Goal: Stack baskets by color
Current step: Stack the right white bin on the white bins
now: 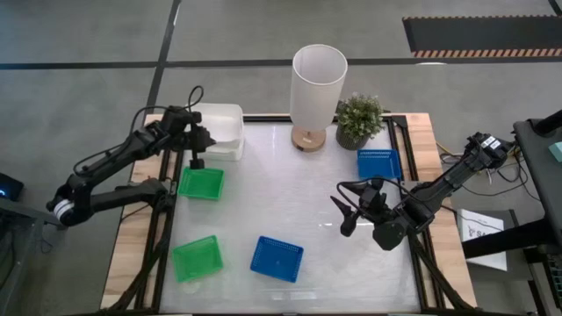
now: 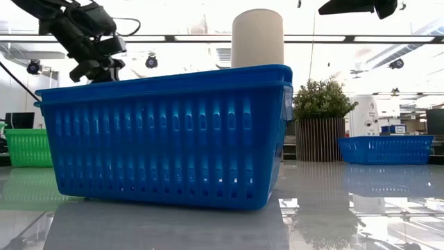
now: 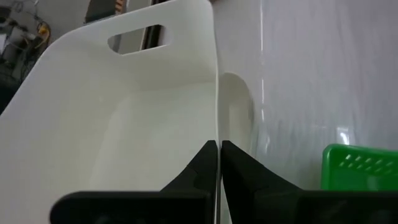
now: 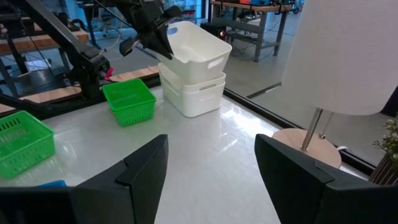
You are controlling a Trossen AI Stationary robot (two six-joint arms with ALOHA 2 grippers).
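1. The left gripper (image 1: 198,143) is reaching to the far left corner of the table (image 1: 307,202), well left of the lamp (image 1: 317,92), and its fingers (image 3: 202,171) are pinching shut on the rim of the top white basket (image 3: 149,93).
2. The white baskets (image 1: 221,130) are sitting nested in a stack left of the lamp, at the same far edge; the right wrist view is showing at least 2 stacked there (image 4: 194,68).
3. 1 green basket (image 1: 201,183) is lying just in front of the white stack, left of and nearer than the lamp.
4. A second green basket (image 1: 197,258) is resting near the front edge, far left of and well below the lamp.
5. 1 blue basket (image 1: 277,258) is standing near the front edge, almost straight in front of the lamp, filling the low view (image 2: 166,135).
6. The plant (image 1: 358,119) is standing just right of the lamp.
7. Another blue basket (image 1: 378,163) is lying right of the lamp, just in front of the plant.
8. The right gripper (image 1: 345,207) is hovering right of and nearer than the lamp, close to that blue basket, with its fingers (image 4: 134,174) spreading wide and gripping nothing.
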